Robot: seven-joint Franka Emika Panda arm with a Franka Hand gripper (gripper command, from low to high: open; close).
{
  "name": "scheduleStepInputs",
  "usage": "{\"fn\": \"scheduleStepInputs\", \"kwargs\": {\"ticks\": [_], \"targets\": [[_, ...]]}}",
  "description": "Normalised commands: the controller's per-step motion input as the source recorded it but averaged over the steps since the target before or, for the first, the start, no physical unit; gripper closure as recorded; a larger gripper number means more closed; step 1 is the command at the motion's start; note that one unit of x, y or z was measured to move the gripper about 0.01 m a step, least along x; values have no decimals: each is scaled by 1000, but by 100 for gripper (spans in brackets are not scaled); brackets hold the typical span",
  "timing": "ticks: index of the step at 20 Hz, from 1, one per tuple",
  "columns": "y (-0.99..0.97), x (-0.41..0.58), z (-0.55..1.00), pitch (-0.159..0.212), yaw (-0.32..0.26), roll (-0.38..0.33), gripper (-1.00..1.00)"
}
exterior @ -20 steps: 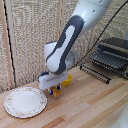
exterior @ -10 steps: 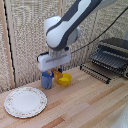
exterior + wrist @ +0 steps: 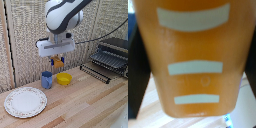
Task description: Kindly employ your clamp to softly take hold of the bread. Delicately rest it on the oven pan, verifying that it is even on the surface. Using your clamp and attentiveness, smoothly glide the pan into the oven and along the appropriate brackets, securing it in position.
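A light wooden plank table stands before woven beige wall panels.

Filling nearly the whole frame: a smooth orange-brown rectangular bread block, blurred, crossed by three pale bands. Dark shapes flanking at nine and three o'clock. Pale wooden surface at seven o'clock.
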Motion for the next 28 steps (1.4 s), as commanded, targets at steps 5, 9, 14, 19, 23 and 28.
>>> {"fn": "scheduleStepInputs", "kwargs": {"ticks": [5,9,14,19,23,28], "targets": [[0,213,454,-17,-335,-107,100],[-89,219,381,-40,-321,-59,100],[-179,220,342,-46,-304,-21,100],[-509,120,358,2,-237,0,100],[-699,0,195,75,-186,0,100],[-865,0,91,69,-124,0,100]]}}
